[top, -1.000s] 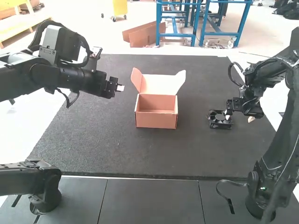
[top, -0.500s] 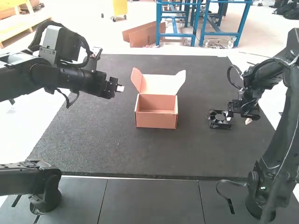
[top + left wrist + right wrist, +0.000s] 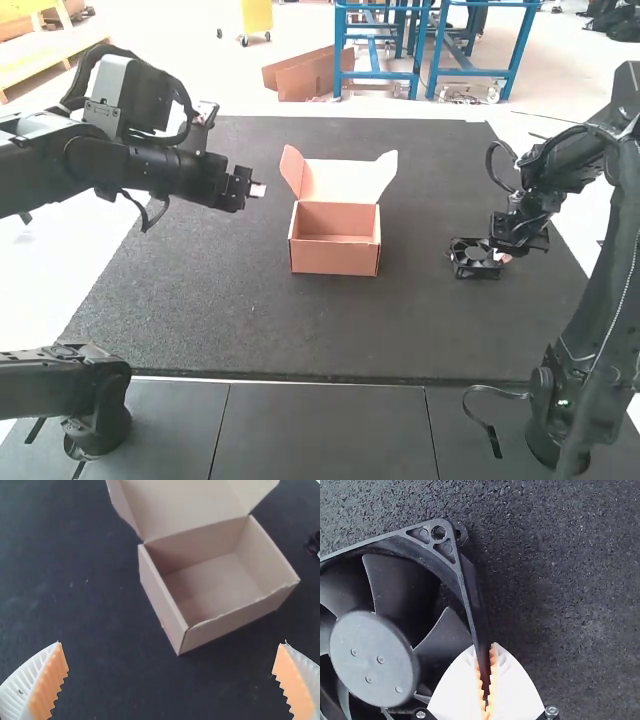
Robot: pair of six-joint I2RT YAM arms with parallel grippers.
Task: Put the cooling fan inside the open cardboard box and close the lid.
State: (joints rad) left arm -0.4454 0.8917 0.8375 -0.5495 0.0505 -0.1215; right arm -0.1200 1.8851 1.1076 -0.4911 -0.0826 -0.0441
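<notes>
- Now the cooling fan (image 3: 472,258) lies on the mat (image 3: 200,290) right of the cardboard box (image 3: 335,238); my right gripper (image 3: 505,254) has closed in, pinching its frame.
- Lift looks ready; left gripper (image 3: 256,188) hangs spread wide beside the box.

In your right wrist view the fan (image 3: 385,630) runs off two edges of the picture. You get one corner of its frame, the hub and a few blades, and the rest is cut away. The right gripper (image 3: 485,682) pinches the frame's wall, and its fingers cover the blades beneath them. From the high view that pinch is too small to make out.

In your left wrist view the box (image 3: 235,622) has its lid (image 3: 190,505) clipped by the picture's edge. The left gripper (image 3: 170,685) has its wide-spread fingers cut off to their ends. A dark scrap (image 3: 315,542) at that picture's edge is too clipped to name.

From the high view the box's front wall hides its floor.
</notes>
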